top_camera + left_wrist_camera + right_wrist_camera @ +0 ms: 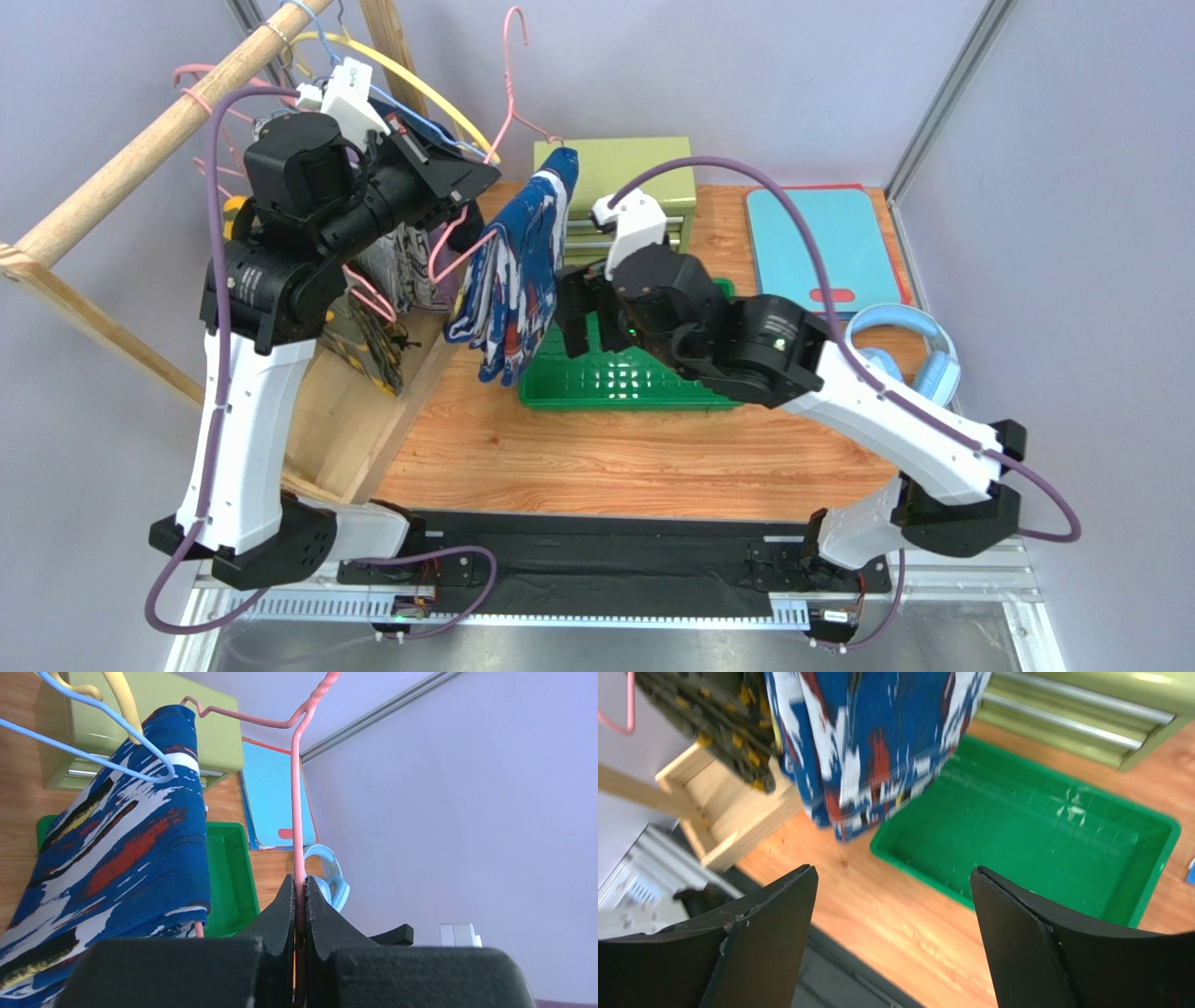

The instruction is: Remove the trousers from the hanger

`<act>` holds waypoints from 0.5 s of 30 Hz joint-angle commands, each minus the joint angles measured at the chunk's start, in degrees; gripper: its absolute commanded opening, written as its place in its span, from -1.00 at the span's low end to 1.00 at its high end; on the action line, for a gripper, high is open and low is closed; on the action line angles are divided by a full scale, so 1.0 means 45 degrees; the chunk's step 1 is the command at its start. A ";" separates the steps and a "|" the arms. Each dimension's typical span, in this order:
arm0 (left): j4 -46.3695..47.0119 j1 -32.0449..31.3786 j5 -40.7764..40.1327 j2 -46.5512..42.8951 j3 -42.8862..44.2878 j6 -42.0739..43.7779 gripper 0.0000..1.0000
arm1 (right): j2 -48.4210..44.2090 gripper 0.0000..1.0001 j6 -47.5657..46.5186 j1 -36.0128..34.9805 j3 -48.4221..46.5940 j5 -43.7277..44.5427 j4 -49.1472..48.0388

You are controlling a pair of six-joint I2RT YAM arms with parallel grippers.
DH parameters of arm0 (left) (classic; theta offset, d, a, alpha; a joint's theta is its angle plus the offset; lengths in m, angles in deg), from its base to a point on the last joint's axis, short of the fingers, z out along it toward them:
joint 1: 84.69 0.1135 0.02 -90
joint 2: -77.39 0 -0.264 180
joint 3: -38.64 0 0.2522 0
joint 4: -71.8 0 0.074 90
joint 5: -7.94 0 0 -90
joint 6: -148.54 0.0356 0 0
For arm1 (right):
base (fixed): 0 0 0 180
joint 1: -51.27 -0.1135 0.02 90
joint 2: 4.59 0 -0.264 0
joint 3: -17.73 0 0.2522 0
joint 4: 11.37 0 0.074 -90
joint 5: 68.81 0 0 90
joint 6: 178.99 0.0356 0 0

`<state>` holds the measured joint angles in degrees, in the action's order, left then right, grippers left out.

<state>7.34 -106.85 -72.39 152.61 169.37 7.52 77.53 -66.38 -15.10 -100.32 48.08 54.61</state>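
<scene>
Pink wire is what I am clamping: my left gripper [300,890] is pinching tight on one side of the hanger [297,798], below its twisted neck, and holding it up in the air. In the top view the hook is looking clear of the wooden rail [140,147], so I am judging the lifting-away part as done.

The trousers [516,273] are not off yet. They are hanging folded over the hanger's wire on the side away from my grip, with the lower ends dangling over the near left corner of the green tray [624,385]. A light blue hanger [84,756] is crossing in front of the cloth in my left wrist view; I cannot tell whether it is touching.

My right gripper [892,878] is standing with its jaws wide apart and gripping nothing. It is sitting high over the table, just beside the hanging cloth and pointing towards its hem, but apart from it.

What I am reckoning is left: taking hold of the fabric with the right, then drawing it off the wire while the left is keeping the hanger steady.
</scene>
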 commanded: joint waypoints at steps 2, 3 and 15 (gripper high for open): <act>0.3003 -0.0097 -0.0196 -0.0660 0.0824 -0.0379 -1.00 | 0.0694 0.68 -0.1391 -0.0661 -0.0731 0.2810 -0.3146; 0.3217 -0.0097 -0.0215 -0.0738 0.0630 -0.0457 -1.00 | 0.0811 0.68 -0.1411 -0.0700 -0.0769 0.2909 -0.3690; 0.4117 -0.0155 -0.0548 -0.2145 -0.0876 -0.0808 -1.00 | 0.2334 0.68 -0.1509 -0.1384 -0.1237 0.3144 -0.5045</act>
<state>12.19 -107.22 -73.81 146.64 164.60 6.01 85.29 -72.83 -21.00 -102.09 60.17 35.62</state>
